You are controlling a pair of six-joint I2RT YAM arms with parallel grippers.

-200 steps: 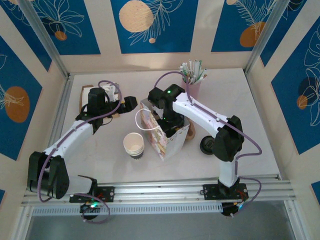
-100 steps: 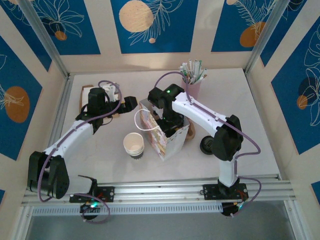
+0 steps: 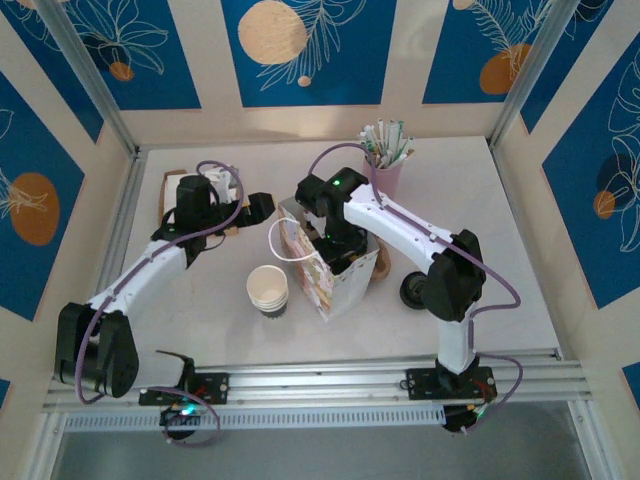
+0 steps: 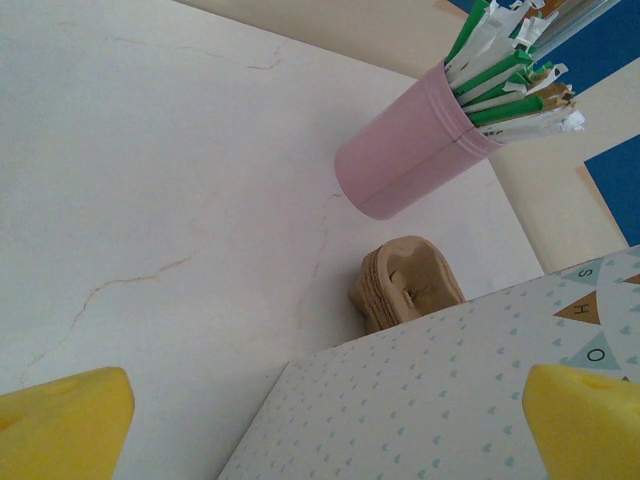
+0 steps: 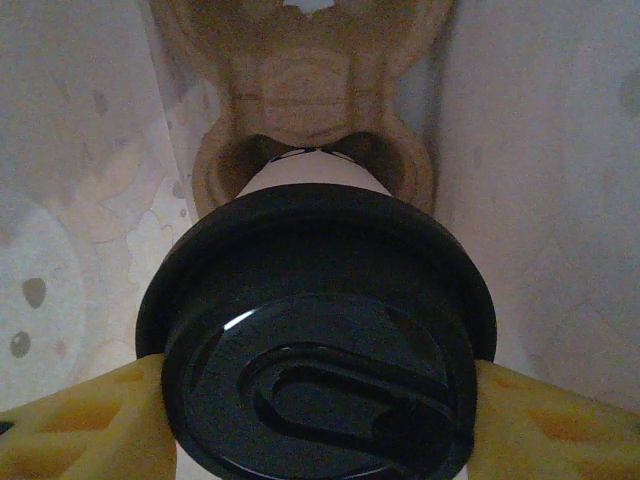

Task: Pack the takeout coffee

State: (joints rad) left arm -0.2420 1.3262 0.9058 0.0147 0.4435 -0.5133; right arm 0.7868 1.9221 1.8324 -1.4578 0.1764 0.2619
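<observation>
Pulp carrier [image 5: 310, 85] sits below the takeout coffee [image 5: 318, 330] inside the bag [image 5: 560, 150].

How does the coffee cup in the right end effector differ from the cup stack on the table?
The coffee cup wears a black lid; the cup stack is open-topped. The coffee cup is gripped by the right end effector inside the bag; the cup stack stands free on the table. Both are pale paper.

I see no real change: right arm [image 3: 400, 228] stayed put, so the right pincer [image 3: 335, 252] sits in the same place in the bag [image 3: 345, 288].
</observation>
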